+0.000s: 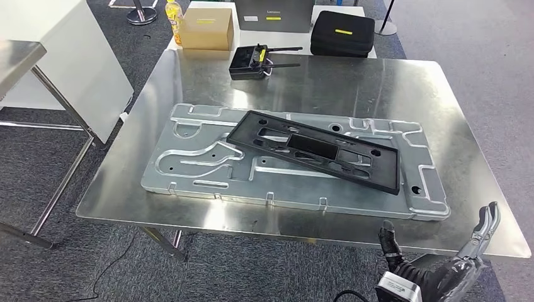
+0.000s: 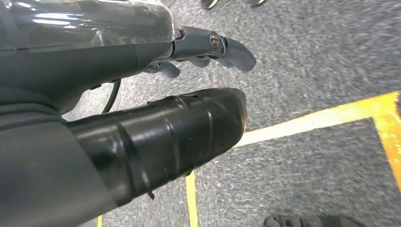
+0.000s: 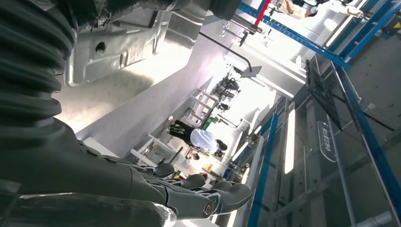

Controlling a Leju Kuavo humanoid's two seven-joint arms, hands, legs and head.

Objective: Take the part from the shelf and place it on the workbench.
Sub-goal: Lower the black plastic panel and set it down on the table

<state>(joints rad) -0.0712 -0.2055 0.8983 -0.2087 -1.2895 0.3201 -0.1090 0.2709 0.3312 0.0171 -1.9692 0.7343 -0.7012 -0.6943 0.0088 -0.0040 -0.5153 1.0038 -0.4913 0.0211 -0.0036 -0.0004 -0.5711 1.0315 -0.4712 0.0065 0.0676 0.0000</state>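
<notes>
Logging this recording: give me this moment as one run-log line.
black part: lying on metal panel on workbench | right hand: empty, at bench's near edge | left hand: empty, over floor

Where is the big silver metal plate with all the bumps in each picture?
Head view: the silver plate lies flat in the middle of the workbench, with the black part resting on top of it.
Left wrist view: not in it; this camera looks at carpet floor.
Right wrist view: a corner of the silver plate shows near the ribbed cover.
Shared landmark: the plate's round corner hole.
</notes>
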